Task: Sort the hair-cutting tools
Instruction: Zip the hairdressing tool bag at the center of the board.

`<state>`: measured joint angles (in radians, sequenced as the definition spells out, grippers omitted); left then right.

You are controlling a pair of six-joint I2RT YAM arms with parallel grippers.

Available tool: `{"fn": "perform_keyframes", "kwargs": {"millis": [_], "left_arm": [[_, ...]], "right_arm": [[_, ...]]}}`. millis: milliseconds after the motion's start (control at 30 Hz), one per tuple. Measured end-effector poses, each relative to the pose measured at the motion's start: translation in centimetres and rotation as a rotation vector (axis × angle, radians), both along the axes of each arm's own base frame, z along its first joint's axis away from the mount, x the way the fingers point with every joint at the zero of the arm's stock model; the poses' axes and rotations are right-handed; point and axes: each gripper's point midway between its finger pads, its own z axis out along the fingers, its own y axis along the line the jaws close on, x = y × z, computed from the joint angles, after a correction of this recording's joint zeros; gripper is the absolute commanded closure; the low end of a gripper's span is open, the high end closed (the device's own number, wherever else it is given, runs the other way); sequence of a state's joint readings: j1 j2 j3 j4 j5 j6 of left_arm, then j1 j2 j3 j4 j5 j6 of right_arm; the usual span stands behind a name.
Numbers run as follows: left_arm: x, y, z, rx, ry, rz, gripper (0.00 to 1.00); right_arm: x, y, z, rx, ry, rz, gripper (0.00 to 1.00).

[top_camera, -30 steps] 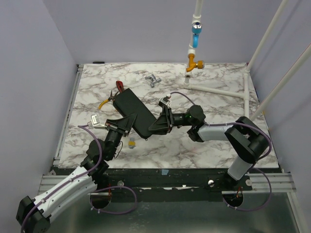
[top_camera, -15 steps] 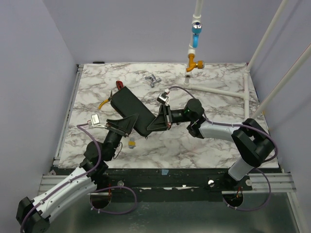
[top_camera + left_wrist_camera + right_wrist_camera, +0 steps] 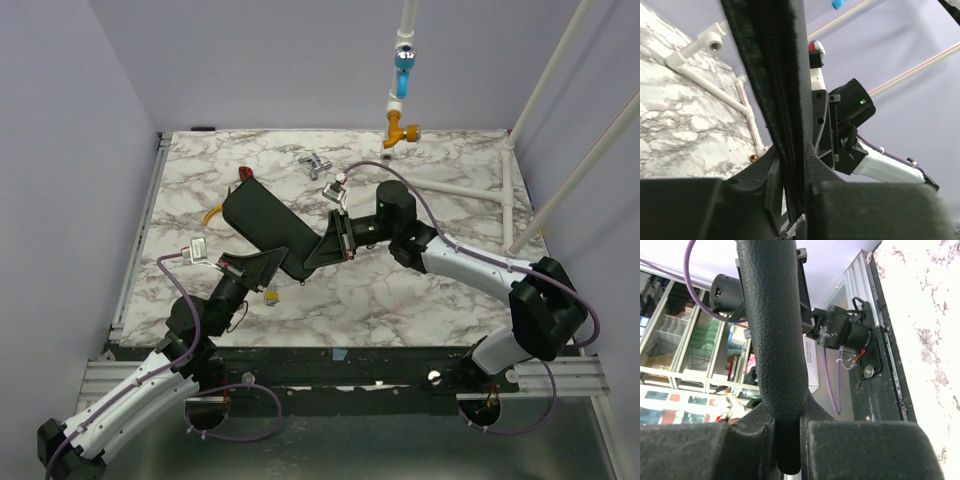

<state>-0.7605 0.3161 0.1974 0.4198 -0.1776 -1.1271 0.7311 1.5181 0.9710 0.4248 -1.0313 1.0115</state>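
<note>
Pebbled, leathery black case [image 3: 772, 340]; smooth marbled tabletop [image 3: 400, 290]

robot lab test cell, marble-print tabletop [image 3: 420, 290] boxed by lilac walls [image 3: 250, 60], white pipe frame [image 3: 560, 70], shelves of bins [image 3: 670, 340] beyond

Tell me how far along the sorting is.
Nothing looks sorted yet. In hand: the left gripper and right gripper are both clamped on the black textured zip pouch. A small silver metal fitting lies on the marble table beyond it; I can't see a comb.
</note>
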Motion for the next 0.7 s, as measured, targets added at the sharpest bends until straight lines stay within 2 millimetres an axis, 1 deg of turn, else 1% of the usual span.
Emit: {"fn": "perform_keyframes", "kwargs": {"millis": [33,67,167,233,267,300,367,467,500,567,600,633,700], "left_arm": [[0.0,-0.1,0.0,-0.003,0.001,-0.006,1.0],[-0.1,-0.2,0.1,-0.007,-0.001,-0.013,1.0],[-0.1,-0.3,0.4,-0.015,-0.007,-0.019,1.0],[-0.2,-0.3,0.7,0.001,-0.03,-0.012,1.0],[-0.1,-0.2,0.7,0.006,-0.034,-0.009,1.0],[-0.1,-0.2,0.7,0.023,-0.047,-0.001,1.0],[0.1,-0.2,0.7,0.048,-0.067,0.012,1.0],[0.3,0.0,2.5,0.082,-0.132,0.043,1.0],[0.3,0.1,3.7,0.085,-0.171,0.057,1.0],[0.1,0.5,6.2,0.071,-0.251,0.084,0.99],[0.0,0.6,7.1,0.064,-0.28,0.094,0.98],[-0.1,0.9,8.6,0.051,-0.33,0.113,0.97],[-0.3,1.1,10.1,0.034,-0.379,0.13,0.96]], "right_arm": [[0.0,0.0,0.0,-0.001,-0.001,-0.001,0.99],[0.1,-0.1,-0.1,-0.005,-0.013,-0.001,0.93],[0.2,-0.3,0.1,-0.022,-0.052,-0.003,0.54],[0.5,-0.4,0.2,-0.051,-0.078,-0.027,0.43],[0.7,-0.5,0.2,-0.068,-0.097,-0.045,0.4],[0.9,-0.6,0.4,-0.081,-0.123,-0.066,0.37],[1.3,-1.1,1.0,-0.102,-0.185,-0.114,0.35],[1.6,-2.1,2.4,-0.114,-0.296,-0.193,0.34],[1.7,-2.4,3.0,-0.114,-0.343,-0.224,0.34],[1.1,-2.5,4.1,-0.104,-0.437,-0.262,0.34],[0.6,-2.3,4.7,-0.098,-0.487,-0.273,0.34],[0.0,-1.9,5.1,-0.092,-0.538,-0.281,0.34],[-1.3,-1.2,5.7,-0.085,-0.627,-0.295,0.35]]}}
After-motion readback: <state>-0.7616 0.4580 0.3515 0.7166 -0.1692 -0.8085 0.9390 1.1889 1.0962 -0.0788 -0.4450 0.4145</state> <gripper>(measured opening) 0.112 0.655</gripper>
